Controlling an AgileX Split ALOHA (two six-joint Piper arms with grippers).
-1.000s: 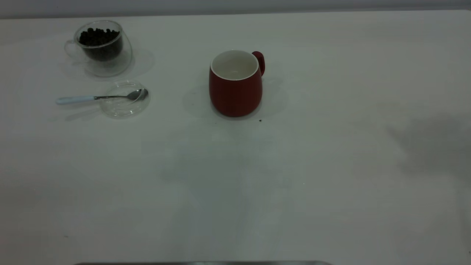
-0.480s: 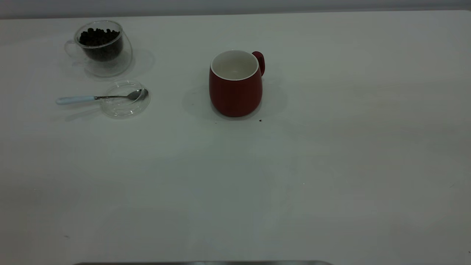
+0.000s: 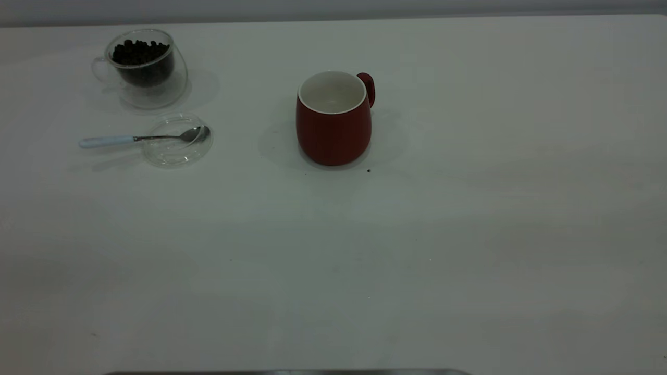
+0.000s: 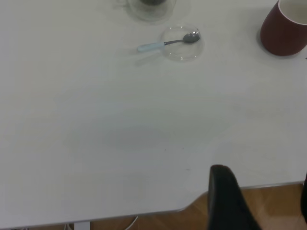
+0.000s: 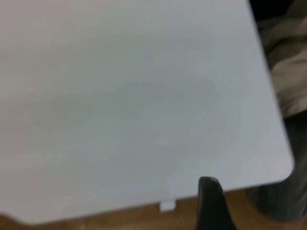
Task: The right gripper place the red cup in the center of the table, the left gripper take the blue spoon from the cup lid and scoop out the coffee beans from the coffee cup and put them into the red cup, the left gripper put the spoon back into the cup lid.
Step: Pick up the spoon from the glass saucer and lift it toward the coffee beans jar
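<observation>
Standing upright near the middle of the table (image 3: 469,234), the red cup (image 3: 334,125) shows a white, empty inside, and its loop handle points toward the far right. A tiny dark speck lies on the tabletop just beside its base.

Well apart from it, toward the far left corner, the coffee cup (image 3: 145,67) sits upright with the coffee beans (image 3: 139,52) heaped inside. Just in front of that glass lies the cup lid (image 3: 177,139), flat on the table. The blue spoon (image 3: 140,138) rests across the lid: its steel bowl lies inside the disc near the rim closest to the red cup, while the pale handle sticks out over the opposite rim and away from the red cup.

The left gripper (image 4: 259,201) hangs back over the table's near edge, far from the spoon and touching nothing; one dark finger and a sliver of the other show well apart, so it looks spread. The right gripper (image 5: 211,206) is likewise off by a table corner, with only one dark finger in sight; it is spread.
</observation>
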